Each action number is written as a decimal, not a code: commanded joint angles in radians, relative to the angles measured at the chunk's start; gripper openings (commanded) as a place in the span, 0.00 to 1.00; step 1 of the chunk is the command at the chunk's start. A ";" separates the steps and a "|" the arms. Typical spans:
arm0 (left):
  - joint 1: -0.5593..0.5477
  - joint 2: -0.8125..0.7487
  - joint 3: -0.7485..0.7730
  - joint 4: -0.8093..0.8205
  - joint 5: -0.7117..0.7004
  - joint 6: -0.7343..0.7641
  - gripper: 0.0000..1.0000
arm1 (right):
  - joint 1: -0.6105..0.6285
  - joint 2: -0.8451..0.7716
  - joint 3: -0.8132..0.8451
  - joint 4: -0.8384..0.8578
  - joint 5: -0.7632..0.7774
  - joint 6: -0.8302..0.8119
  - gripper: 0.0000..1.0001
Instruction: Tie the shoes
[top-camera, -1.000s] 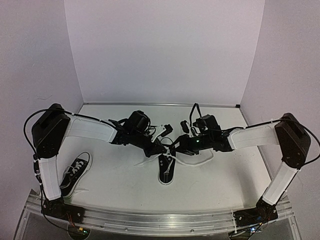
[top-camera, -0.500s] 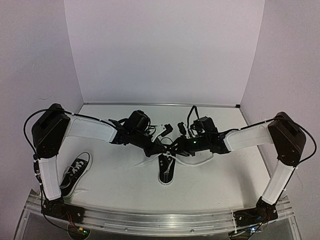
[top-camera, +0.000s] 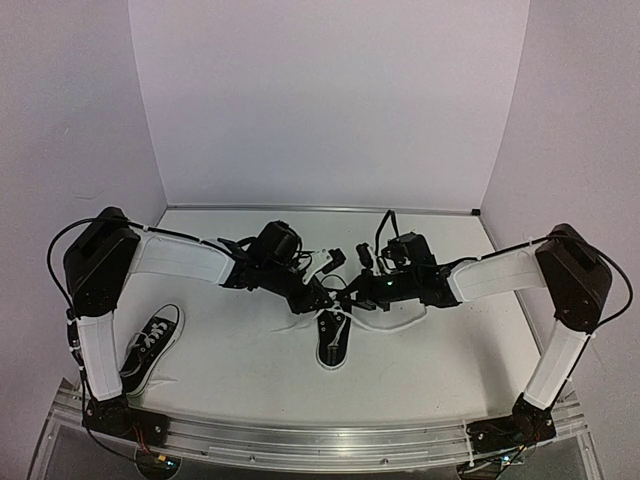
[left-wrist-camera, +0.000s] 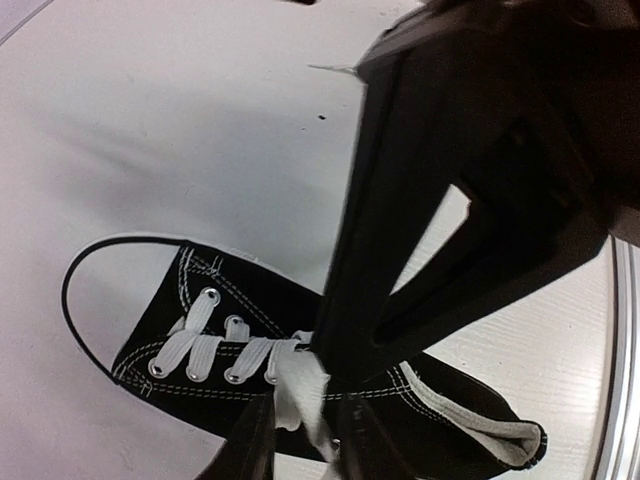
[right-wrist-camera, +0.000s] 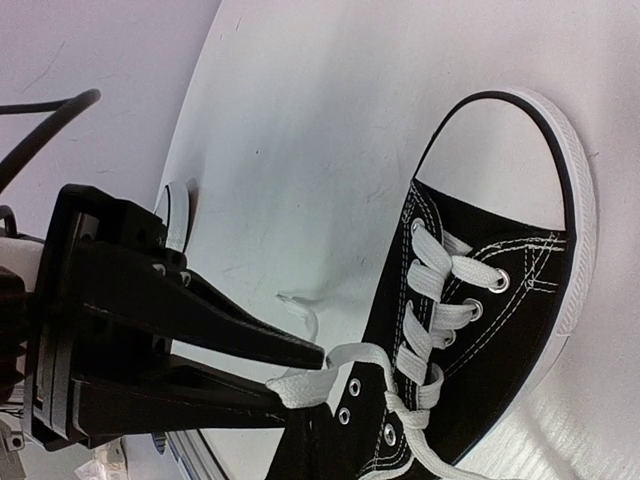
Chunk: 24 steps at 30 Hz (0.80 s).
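Two pinches on the lace (right-wrist-camera: 350, 357) of the middle shoe (top-camera: 333, 345): left gripper (left-wrist-camera: 335, 355) and right gripper (right-wrist-camera: 302, 380) each clamped on it

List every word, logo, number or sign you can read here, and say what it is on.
No readable text in any view.
Middle shoe: no logo, label or number shows on its canvas, toe cap or white lace.
Left-edge shoe: too small to tell.
Table: no markings.
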 joint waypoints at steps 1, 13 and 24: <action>-0.003 -0.087 -0.021 -0.023 -0.091 0.046 0.34 | 0.007 -0.059 -0.009 0.024 0.028 -0.007 0.00; 0.003 -0.124 -0.059 0.030 -0.103 0.087 0.19 | 0.007 -0.112 0.016 -0.068 0.054 -0.063 0.08; 0.019 -0.190 -0.162 0.049 -0.069 0.088 0.38 | 0.013 -0.098 0.011 -0.080 -0.004 -0.055 0.46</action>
